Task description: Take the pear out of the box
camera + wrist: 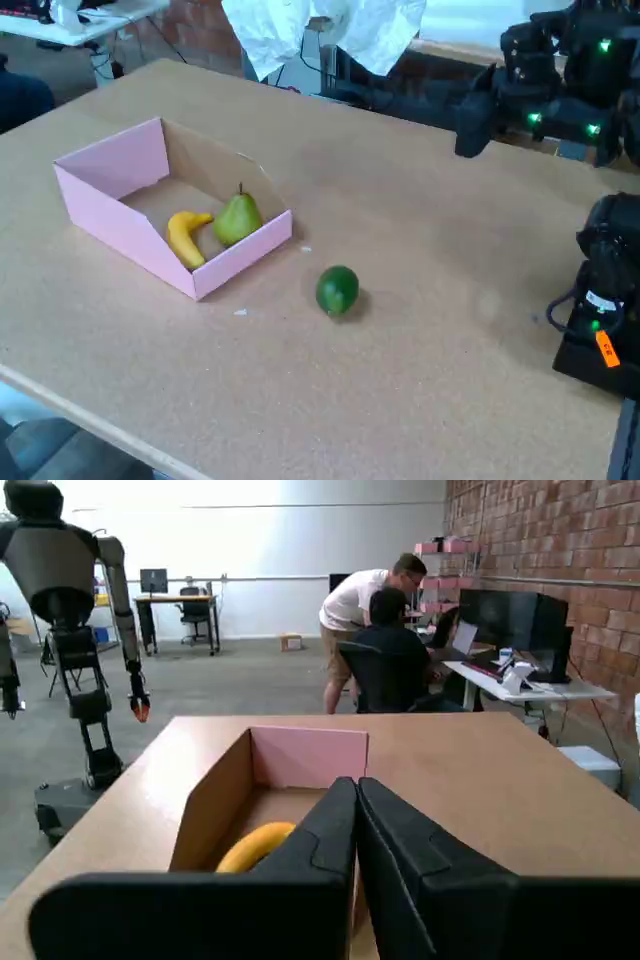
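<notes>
We are seeing our gripper [357, 785] pressed together, seemingly empty, hiding the pear [237, 218]; the fixed view shows it in the box [110, 225].

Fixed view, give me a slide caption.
Pear and banana lie in the pink box; a green fruit sits outside on the table.

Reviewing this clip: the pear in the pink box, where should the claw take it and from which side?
Probably from above, claw fingers across the wide lower body of the pear. It stands stem-up in the box, with the banana close on its left in the fixed view and the low front wall just before it, so a sideways approach looks blocked.
</notes>
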